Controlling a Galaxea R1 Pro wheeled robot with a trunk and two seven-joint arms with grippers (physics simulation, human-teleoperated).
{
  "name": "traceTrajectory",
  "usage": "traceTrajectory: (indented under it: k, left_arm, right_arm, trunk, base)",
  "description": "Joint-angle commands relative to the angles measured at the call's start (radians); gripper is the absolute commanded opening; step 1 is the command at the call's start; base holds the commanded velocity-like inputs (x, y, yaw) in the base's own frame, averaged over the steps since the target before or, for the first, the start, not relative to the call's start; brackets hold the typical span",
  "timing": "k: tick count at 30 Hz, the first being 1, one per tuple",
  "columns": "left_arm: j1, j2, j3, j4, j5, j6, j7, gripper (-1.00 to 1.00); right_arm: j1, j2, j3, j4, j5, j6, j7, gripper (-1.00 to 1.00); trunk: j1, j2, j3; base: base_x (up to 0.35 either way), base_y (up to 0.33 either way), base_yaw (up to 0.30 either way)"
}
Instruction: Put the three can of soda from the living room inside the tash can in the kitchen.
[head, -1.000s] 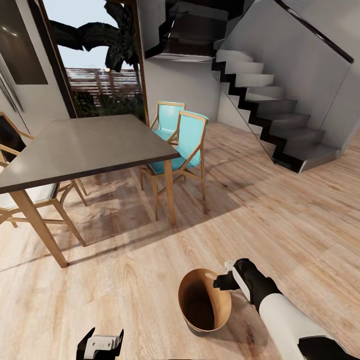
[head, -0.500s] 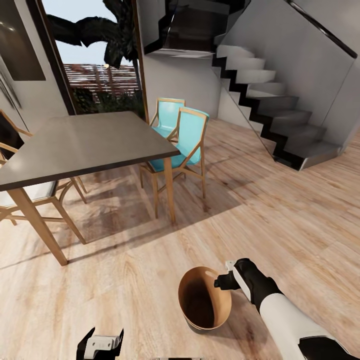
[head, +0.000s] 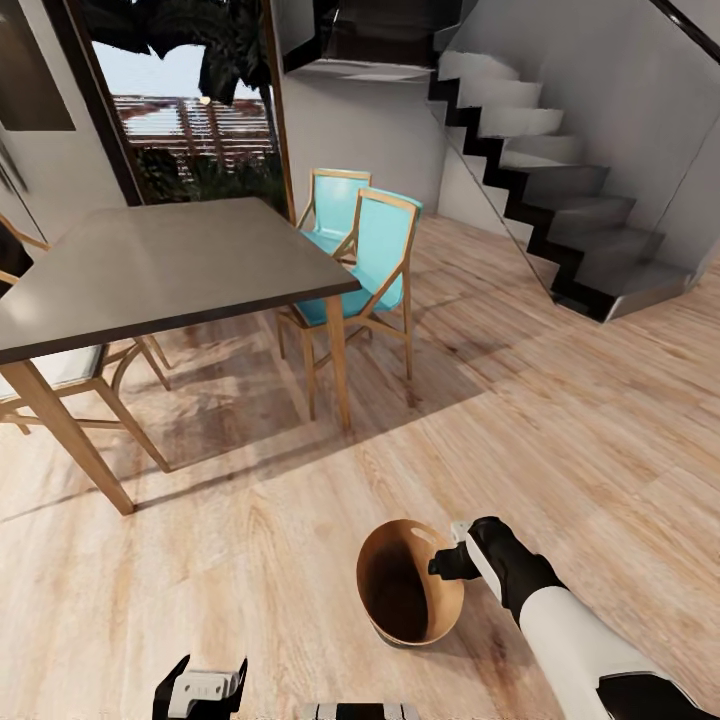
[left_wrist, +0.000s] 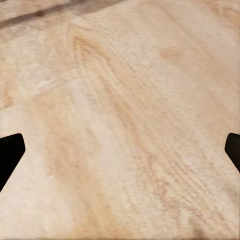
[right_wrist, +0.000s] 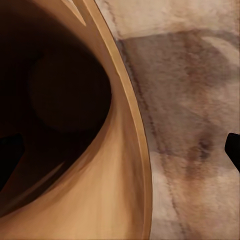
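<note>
The trash can (head: 385, 580), a round brown bin, stands on the wood floor at the lower middle of the head view, its dark inside facing me. My right gripper (head: 447, 560) is at its rim. In the right wrist view the rim and wall (right_wrist: 125, 165) run between the right gripper's (right_wrist: 120, 155) two fingertips, which stand wide apart, one inside the bin and one outside. My left gripper (head: 205, 682) is open over bare floor, as the left wrist view also shows (left_wrist: 120, 155). The cans of soda are out of view.
A grey table (head: 170, 270) on wooden legs stands ahead to the left. Two turquoise chairs (head: 370, 270) sit at its right side, more chairs at the left edge. A staircase (head: 570, 210) rises at the right. A glass door (head: 190, 120) is behind the table.
The table, chairs and stairs have slid up in the head view, so the camera moved. Both arms kept their place in the picture, and the trash can slid up slightly.
</note>
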Motion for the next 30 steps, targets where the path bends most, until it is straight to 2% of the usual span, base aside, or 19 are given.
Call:
traceTrajectory:
  k: [1, 10, 30]
  left_arm:
    - [0.0, 0.0, 0.0, 0.0, 0.0, 0.0, 0.0, 1.0]
    - [0.0, 0.0, 0.0, 0.0, 0.0, 0.0, -0.001, 1.0]
    - [0.0, 0.0, 0.0, -0.006, 0.0, -0.001, -0.001, 1.0]
  right_arm:
    - [0.0, 0.0, 0.0, 0.0, 0.0, 0.0, 0.0, 1.0]
    - [0.0, 0.0, 0.0, -0.001, 0.0, 0.0, 0.0, 1.0]
    - [0.0, 0.0, 0.0, 0.0, 0.0, 0.0, 0.0, 1.0]
  trunk:
    - [0.0, 0.0, -0.004]
    - [0.004, -0.002, -0.039]
    - [0.004, -0.002, -0.039]
  base:
    - [0.0, 0.0, 0.0]
    - [0.0, 0.0, 0.0]
    - [0.0, 0.0, 0.0]
